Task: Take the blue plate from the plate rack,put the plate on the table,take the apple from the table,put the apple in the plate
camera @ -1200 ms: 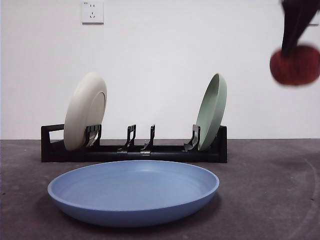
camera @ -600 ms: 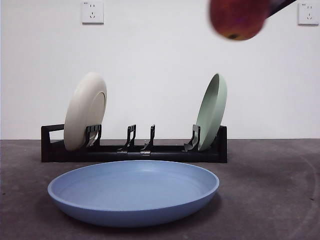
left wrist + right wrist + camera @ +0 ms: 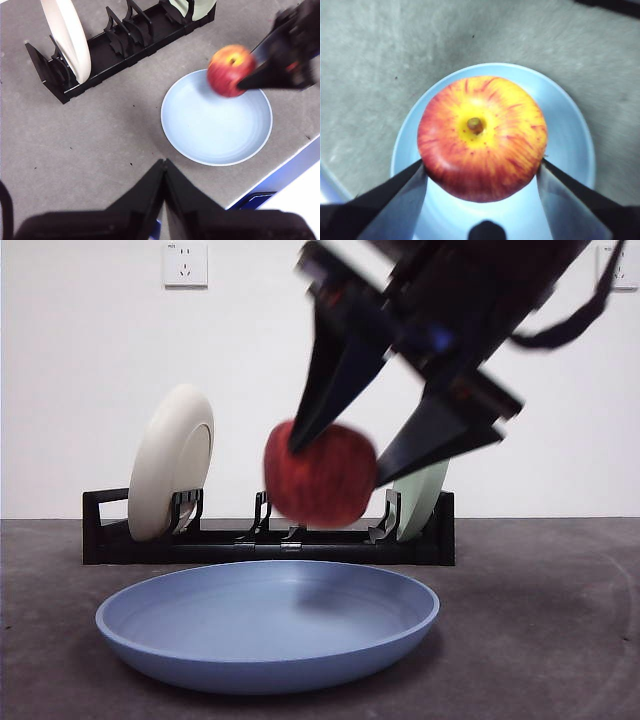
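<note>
The blue plate (image 3: 267,625) lies flat on the dark grey table (image 3: 540,620), in front of the black plate rack (image 3: 268,538). My right gripper (image 3: 335,465) is shut on the red apple (image 3: 320,474) and holds it in the air just above the plate. The right wrist view shows the apple (image 3: 481,136) between the two jaws, over the plate (image 3: 570,150). The left wrist view shows the plate (image 3: 216,125), the apple (image 3: 230,70) and the rack (image 3: 120,42). My left gripper (image 3: 164,172) is shut and empty, back from the plate.
A cream plate (image 3: 170,460) stands in the rack's left end and a pale green plate (image 3: 425,490) at its right end, partly behind my right gripper. The table's front edge (image 3: 280,167) runs close beside the blue plate.
My right gripper has carried the apple from the upper right, leftward and down, to just above the blue plate. The plate and the rack have not moved.
</note>
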Robot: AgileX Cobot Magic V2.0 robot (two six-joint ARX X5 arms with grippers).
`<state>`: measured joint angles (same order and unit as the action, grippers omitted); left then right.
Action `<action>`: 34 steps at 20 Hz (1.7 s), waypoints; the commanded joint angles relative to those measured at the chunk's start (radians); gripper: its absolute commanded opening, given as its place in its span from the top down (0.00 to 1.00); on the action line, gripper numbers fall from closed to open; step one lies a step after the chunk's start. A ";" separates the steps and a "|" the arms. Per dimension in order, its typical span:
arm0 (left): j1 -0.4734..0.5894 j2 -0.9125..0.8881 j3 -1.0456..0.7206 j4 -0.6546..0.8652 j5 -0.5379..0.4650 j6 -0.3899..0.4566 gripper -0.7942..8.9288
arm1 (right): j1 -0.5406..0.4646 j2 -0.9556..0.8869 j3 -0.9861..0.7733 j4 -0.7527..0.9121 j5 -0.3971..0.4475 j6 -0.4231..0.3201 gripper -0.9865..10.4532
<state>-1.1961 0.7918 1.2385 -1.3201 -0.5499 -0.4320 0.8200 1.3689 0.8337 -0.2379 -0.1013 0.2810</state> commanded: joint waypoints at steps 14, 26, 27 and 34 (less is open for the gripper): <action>0.000 -0.002 0.001 0.003 -0.004 -0.014 0.93 | 0.150 0.217 -0.008 0.121 0.199 -0.019 0.91; 0.000 -0.002 0.001 0.003 -0.001 -0.014 0.93 | 0.150 0.218 -0.008 0.061 0.212 -0.003 0.47; 0.000 -0.002 0.001 0.003 -0.001 -0.014 0.93 | 0.151 0.217 -0.008 0.050 0.209 0.010 0.47; -0.001 -0.002 0.001 0.003 -0.002 -0.009 0.93 | 0.174 0.099 0.000 -0.004 0.191 0.046 0.47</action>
<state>-1.1961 0.7918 1.2385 -1.3201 -0.5503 -0.4320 0.9905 1.4761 0.8337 -0.2508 0.0914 0.3088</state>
